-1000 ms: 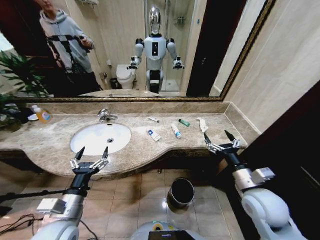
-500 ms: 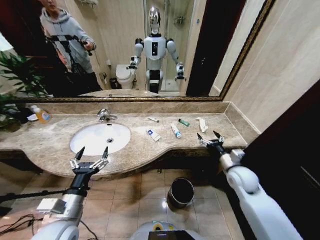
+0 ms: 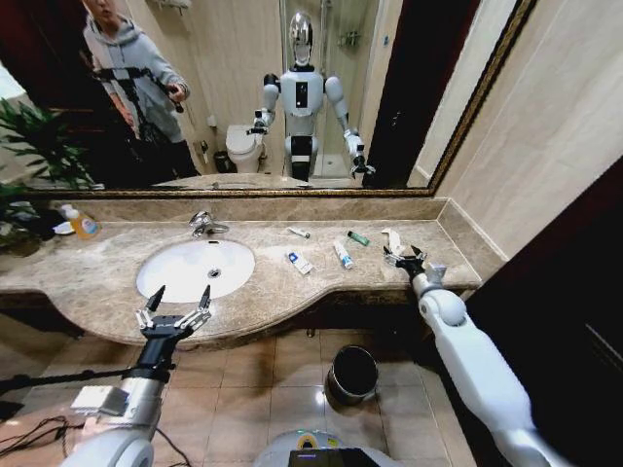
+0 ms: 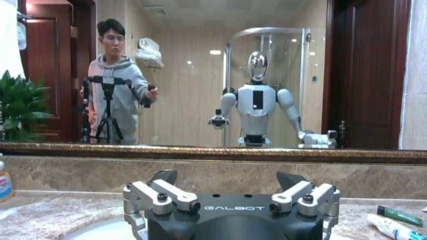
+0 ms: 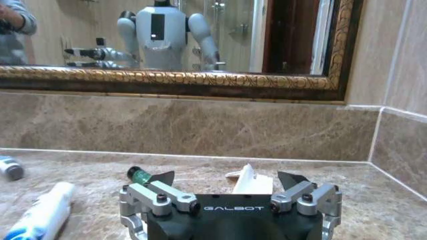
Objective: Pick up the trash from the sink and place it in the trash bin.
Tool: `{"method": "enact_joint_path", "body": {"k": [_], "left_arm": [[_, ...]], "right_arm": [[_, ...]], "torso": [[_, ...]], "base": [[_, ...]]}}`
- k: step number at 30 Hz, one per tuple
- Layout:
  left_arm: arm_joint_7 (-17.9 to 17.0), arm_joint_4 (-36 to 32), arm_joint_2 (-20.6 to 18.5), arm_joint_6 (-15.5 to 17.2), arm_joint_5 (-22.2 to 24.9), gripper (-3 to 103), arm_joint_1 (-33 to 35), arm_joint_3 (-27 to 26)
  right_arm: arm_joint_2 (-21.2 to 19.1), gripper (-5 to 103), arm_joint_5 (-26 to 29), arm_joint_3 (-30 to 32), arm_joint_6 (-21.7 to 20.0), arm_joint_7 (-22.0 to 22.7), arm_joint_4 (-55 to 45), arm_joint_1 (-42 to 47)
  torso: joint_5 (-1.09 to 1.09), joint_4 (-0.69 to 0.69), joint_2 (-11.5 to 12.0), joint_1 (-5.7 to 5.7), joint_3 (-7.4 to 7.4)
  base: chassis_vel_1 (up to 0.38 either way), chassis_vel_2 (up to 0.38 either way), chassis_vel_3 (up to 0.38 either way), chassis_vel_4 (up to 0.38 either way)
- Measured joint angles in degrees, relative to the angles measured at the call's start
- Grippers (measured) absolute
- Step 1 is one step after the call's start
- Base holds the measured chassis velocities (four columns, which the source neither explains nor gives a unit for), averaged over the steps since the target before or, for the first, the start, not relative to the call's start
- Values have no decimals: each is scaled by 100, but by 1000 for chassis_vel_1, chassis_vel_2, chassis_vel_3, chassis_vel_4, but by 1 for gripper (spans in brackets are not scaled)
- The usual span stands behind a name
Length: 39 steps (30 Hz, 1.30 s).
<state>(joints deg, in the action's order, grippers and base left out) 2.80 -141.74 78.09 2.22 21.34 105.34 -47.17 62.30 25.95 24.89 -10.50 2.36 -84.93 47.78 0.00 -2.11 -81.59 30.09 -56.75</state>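
Observation:
The trash lies on the marble counter right of the sink [image 3: 180, 265], not in the basin: a thin white stick [image 3: 299, 233], a green tube [image 3: 358, 237], a white wrapper [image 3: 392, 239] and two white tubes with blue print [image 3: 300, 263] [image 3: 343, 255]. My right gripper [image 3: 400, 256] reaches over the counter, open, just short of the wrapper. In the right wrist view the wrapper [image 5: 245, 179] stands ahead between the open fingers of the right gripper [image 5: 227, 176], with the green tube [image 5: 139, 175] beside it. My left gripper [image 3: 176, 301] hangs open in front of the sink's front edge. The trash bin [image 3: 352, 375] stands on the floor below.
A chrome faucet [image 3: 202, 224] stands behind the basin. An orange-yellow bottle [image 3: 84, 225] and a plant [image 3: 29, 156] are at the counter's far left. A wide mirror [image 3: 243, 97] backs the counter and a tiled wall [image 3: 545, 146] closes the right side.
My right arm has stretched forward and leftward, carrying its gripper from the counter's right front edge onto the counter up to the wrapper. The left arm has stayed put.

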Motion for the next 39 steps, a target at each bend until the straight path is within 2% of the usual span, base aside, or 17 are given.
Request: {"method": "enact_joint_path", "body": {"k": [8,18,20,22,24,27,28,30,31,32,34,36,37,39], "left_arm": [[0,0,0,0,0,100,0,0],[0,0,0,0,0,100,0,0],[0,0,0,0,0,100,0,0],[0,0,0,0,0,100,0,0],[0,0,0,0,0,100,0,0],[0,0,0,0,0,100,0,0],[0,0,0,0,0,100,0,0],[0,0,0,0,0,100,0,0],[0,0,0,0,0,100,0,0],[0,0,0,0,0,100,0,0],[0,0,0,0,0,100,0,0],[0,0,0,0,0,100,0,0],[0,0,0,0,0,100,0,0],[0,0,0,0,0,100,0,0]], "right_arm": [[51,100,-19,56,35,7,583,-334],[57,100,86,115,-156,-3,626,-210],[58,103,88,120,-202,-42,631,-212],[61,100,106,141,-245,-57,631,-227],[58,93,115,159,-289,-64,627,-231],[56,89,114,173,-296,-67,632,-229],[56,81,112,202,-298,-68,647,-214],[57,81,110,221,-298,-69,650,-194],[57,73,111,247,-298,-72,650,-150],[56,73,115,264,-299,-76,645,-117],[56,65,131,292,-299,-83,616,-66],[56,65,151,303,-299,-83,591,-40],[56,57,176,317,-299,-81,539,-5],[52,53,187,323,-299,-77,500,13]], "torso": [[0,1,-1,-1,0],[1,1,-1,-1,1],[0,1,-1,-1,1],[1,0,-1,-1,1],[0,1,-1,-1,1],[0,1,-1,-1,1],[0,1,-1,-1,1],[0,0,-1,-1,1],[0,1,-1,-1,1],[1,1,-1,-1,1],[1,1,-1,-1,1],[1,1,-1,-1,1],[1,1,-1,-1,1],[1,1,-1,-1,1]], "base": [[0,0,0,0],[0,0,0,0],[0,0,0,0],[0,0,0,0],[0,0,0,0],[0,0,0,0],[0,0,0,0],[0,0,0,0],[0,0,0,0],[0,0,0,0],[0,0,0,0],[0,0,0,0],[0,0,0,0],[0,0,0,0]]}}
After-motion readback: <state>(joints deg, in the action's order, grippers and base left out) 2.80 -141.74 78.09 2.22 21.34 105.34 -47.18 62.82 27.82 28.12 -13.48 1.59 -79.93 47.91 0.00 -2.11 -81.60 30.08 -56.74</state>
